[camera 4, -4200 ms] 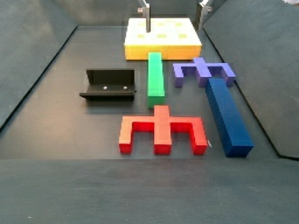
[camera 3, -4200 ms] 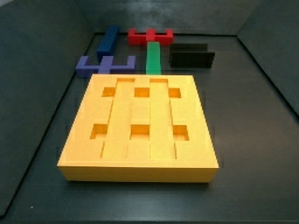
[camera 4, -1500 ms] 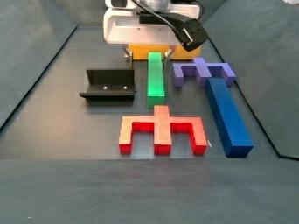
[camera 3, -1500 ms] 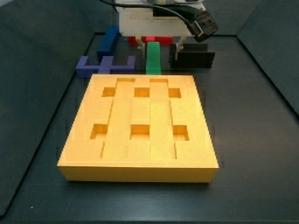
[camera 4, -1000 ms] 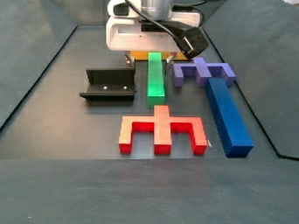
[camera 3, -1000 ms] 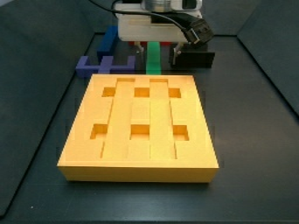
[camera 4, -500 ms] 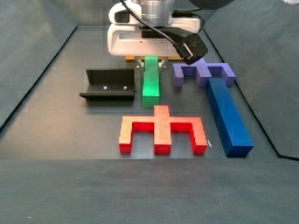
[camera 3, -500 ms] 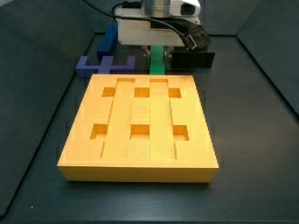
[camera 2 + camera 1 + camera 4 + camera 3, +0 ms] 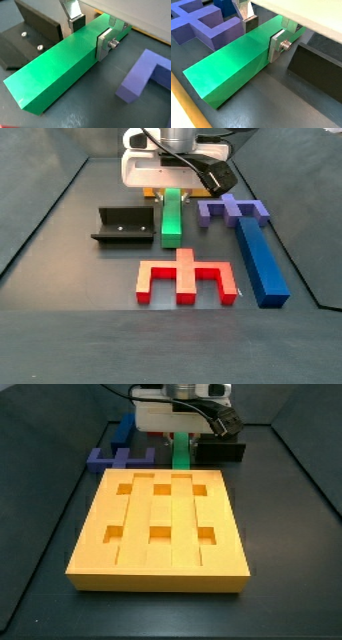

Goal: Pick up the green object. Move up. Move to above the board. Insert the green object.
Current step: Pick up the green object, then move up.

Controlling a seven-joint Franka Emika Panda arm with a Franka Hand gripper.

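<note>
The green object (image 9: pixel 173 218) is a long plain bar on the floor between the fixture and the purple block, and it also shows in a side view (image 9: pixel 177 449). My gripper (image 9: pixel 171 196) is low over the bar's middle. In both wrist views the silver fingers sit on the two long sides of the green bar (image 9: pixel 231 70) (image 9: pixel 60 70), pads against it. The gripper (image 9: pixel 263 32) (image 9: pixel 90 32) is shut on the bar. I cannot tell if the bar is off the floor. The board's orange edge shows in a wrist view (image 9: pixel 179 100).
The dark fixture (image 9: pixel 124 225) (image 9: pixel 30 35) stands on one side of the bar and the purple forked block (image 9: pixel 231 208) (image 9: pixel 147 75) on the other. The long blue bar (image 9: pixel 261 253) lies beyond the purple block. The red notched block (image 9: pixel 185 276) lies at the bar's end away from the board.
My gripper came down over the green bar and its fingers closed on the bar's sides. The bar shifted slightly toward the fixture.
</note>
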